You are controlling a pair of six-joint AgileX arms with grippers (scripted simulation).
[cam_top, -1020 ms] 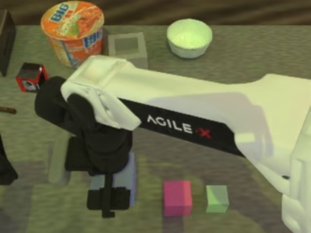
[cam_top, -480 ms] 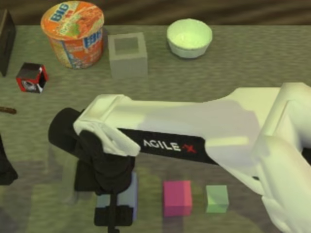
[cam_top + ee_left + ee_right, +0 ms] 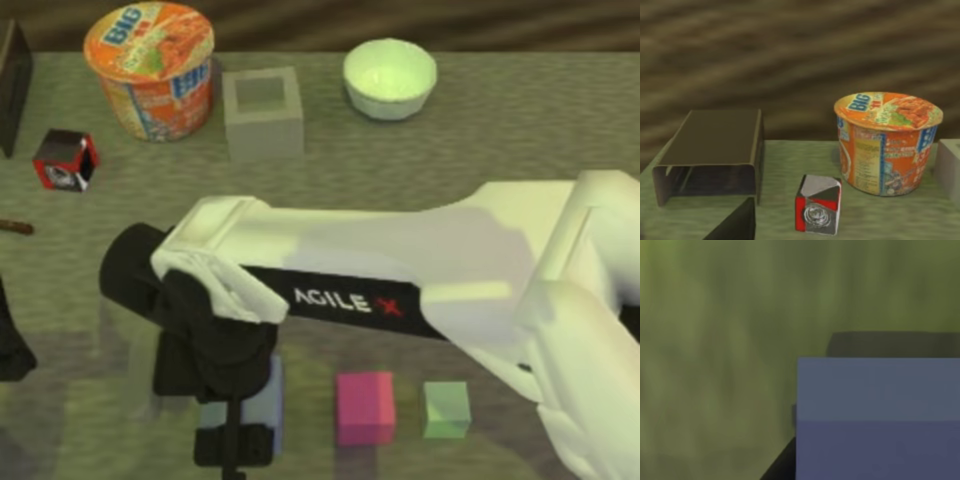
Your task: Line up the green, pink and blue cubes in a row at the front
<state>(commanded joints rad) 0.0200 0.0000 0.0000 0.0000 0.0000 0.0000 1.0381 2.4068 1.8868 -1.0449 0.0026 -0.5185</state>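
The blue cube (image 3: 274, 400) is at the front left, mostly hidden under my right gripper (image 3: 232, 445), which is shut on it. In the right wrist view the blue cube (image 3: 880, 415) fills the near side, with one dark finger (image 3: 782, 469) against its side and a shadow on the table behind it. The pink cube (image 3: 365, 406) rests on the table just to the blue cube's right. Right of the pink one lies the green cube (image 3: 446, 409), so the three stand roughly in one row. My left arm (image 3: 10, 350) is parked at the left edge.
At the back stand a noodle cup (image 3: 150, 65), a hollow grey-green box (image 3: 262, 112) and a pale green bowl (image 3: 390, 78). A red, black and white patterned cube (image 3: 65, 160) and a dark open box (image 3: 715, 155) are at the back left.
My right arm swung toward the table's front, carrying the blue cube with it, then held still over the last half second. The pink and green cubes have not moved.
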